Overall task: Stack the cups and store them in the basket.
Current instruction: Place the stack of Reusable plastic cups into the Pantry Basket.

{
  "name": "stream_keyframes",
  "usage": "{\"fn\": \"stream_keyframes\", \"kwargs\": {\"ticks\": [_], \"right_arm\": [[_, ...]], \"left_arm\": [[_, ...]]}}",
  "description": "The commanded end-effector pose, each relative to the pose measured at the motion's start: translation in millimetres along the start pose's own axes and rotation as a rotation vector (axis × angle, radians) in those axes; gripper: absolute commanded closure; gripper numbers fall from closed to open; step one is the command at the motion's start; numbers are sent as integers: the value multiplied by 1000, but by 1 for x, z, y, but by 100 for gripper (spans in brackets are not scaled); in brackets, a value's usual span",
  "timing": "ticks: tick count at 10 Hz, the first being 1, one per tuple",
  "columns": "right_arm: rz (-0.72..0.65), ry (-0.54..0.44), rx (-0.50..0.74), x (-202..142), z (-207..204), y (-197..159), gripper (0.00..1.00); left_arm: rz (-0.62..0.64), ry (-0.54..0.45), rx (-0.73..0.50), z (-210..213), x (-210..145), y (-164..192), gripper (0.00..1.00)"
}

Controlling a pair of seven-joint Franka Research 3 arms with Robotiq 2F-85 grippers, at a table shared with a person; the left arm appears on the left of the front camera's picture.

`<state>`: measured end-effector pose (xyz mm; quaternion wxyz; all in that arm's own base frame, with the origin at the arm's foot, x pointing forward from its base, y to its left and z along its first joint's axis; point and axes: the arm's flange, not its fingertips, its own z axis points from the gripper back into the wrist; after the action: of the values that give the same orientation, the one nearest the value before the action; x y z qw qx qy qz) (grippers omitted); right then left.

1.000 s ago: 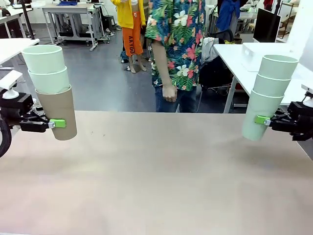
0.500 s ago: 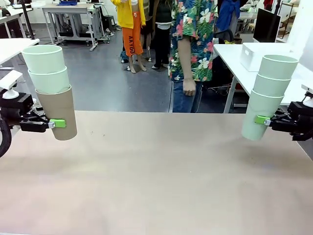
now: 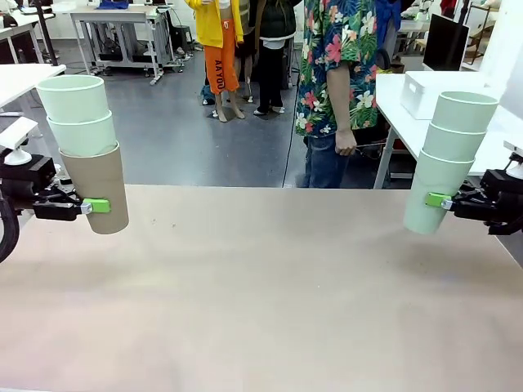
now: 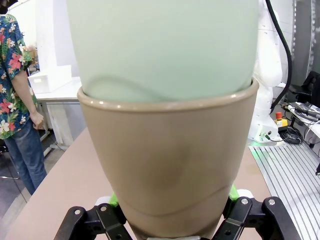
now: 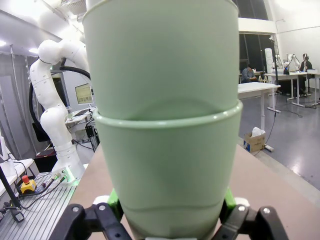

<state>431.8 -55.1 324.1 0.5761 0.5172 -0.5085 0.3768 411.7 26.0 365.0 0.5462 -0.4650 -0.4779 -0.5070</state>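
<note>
At left edge of the worktop (image 3: 261, 286), I see the left tool (image 3: 98, 206) clamped on a tan cup (image 3: 96, 184). The cup is upright and clear of the surface, with two mint cups (image 3: 78, 114) nested in it. At far right, the right tool (image 3: 437, 200) grips the lowest of three mint cups (image 3: 449, 155), nested upright and also off the surface. A person (image 3: 339, 65) in a floral shirt stands beyond the far edge.

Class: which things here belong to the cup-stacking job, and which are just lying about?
Job: tan cup; two mint cups nested in it; stack of three mint cups; white tub, likely the basket.
Lying about: white side table; black monitor.
</note>
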Motion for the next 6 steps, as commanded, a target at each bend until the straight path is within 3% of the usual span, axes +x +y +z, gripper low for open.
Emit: {"fn": "stream_keyframes", "kwargs": {"ticks": [1, 6], "right_arm": [[10, -1, 2, 5, -1, 1, 14], [10, -1, 2, 5, -1, 1, 14]], "left_arm": [[-10, -6, 0, -1, 2, -2, 17], [-10, -6, 0, -1, 2, -2, 17]]}}
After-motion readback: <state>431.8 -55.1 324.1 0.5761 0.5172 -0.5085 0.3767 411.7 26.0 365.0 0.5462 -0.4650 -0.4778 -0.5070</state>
